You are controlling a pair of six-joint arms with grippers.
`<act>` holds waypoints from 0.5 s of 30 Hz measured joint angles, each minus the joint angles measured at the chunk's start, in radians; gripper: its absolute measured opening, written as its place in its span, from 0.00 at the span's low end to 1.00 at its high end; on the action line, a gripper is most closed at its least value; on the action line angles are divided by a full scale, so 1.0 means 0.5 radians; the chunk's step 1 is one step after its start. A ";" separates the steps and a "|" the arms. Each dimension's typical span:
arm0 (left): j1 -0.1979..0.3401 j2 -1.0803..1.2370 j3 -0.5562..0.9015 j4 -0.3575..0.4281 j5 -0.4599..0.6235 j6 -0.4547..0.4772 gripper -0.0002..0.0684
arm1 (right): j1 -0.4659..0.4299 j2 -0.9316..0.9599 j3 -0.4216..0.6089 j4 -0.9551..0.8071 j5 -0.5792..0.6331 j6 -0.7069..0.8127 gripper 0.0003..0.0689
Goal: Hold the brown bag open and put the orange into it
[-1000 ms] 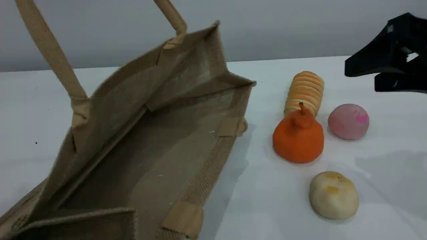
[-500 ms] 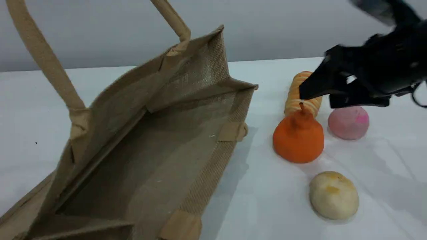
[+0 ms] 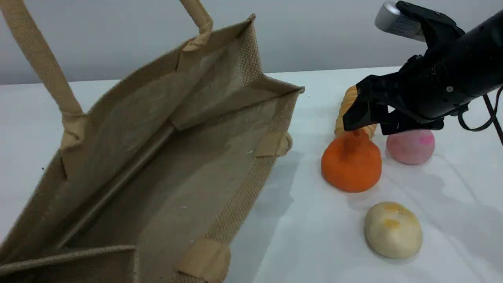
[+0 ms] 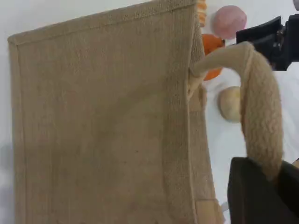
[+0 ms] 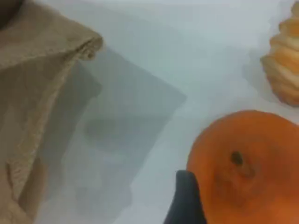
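The brown bag lies on its side at the left with its mouth held wide. Its upper handle rises out of the scene view. In the left wrist view my left gripper is shut on that thick beige handle above the bag's outer side. The orange sits on the table right of the bag. My right gripper hangs open just above its stem. The right wrist view shows the orange close below one dark fingertip.
A ridged bread roll lies behind the orange, partly hidden by the right gripper. A pink ball sits to the orange's right, and a cream bun lies nearer the camera. The bag's bound rim lies left of the orange.
My right gripper has swung in from the right edge, leftward and down, to hang over the orange. The bag's upper side has lifted a little, widening the mouth.
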 joint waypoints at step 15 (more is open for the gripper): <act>0.000 -0.004 0.000 -0.030 -0.006 0.000 0.13 | 0.074 0.239 -0.151 -0.002 -0.211 0.000 0.69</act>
